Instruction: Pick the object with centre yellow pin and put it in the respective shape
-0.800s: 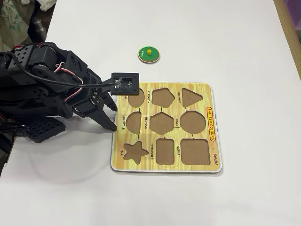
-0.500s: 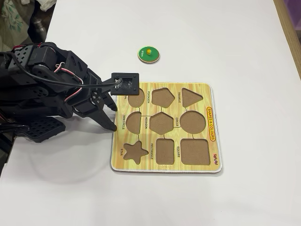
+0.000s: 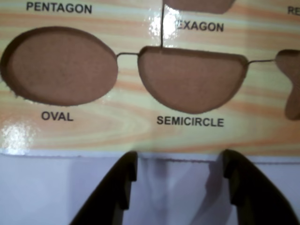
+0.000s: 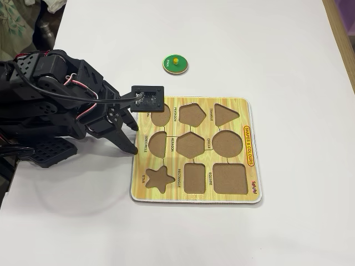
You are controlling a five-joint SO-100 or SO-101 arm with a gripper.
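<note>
A green round piece with a yellow centre pin (image 4: 175, 64) lies on the white table behind the puzzle board (image 4: 244, 185); it is out of the wrist view. All of the board's cutouts are empty, among them the circle (image 4: 227, 143), the oval (image 3: 61, 65) and the semicircle (image 3: 192, 79). My gripper (image 4: 133, 138) is open and empty, low over the table at the board's left edge, beside the semicircle cutout. In the wrist view the gripper (image 3: 180, 161) has its dark fingers spread over bare table just short of the board's edge (image 3: 70, 140).
The black arm's body (image 4: 44, 105) fills the left side of the fixed view. The wrist camera housing (image 4: 147, 98) overlaps the oval cutout's corner. White table lies around the board. The star cutout (image 3: 290, 79) shows at the right edge of the wrist view.
</note>
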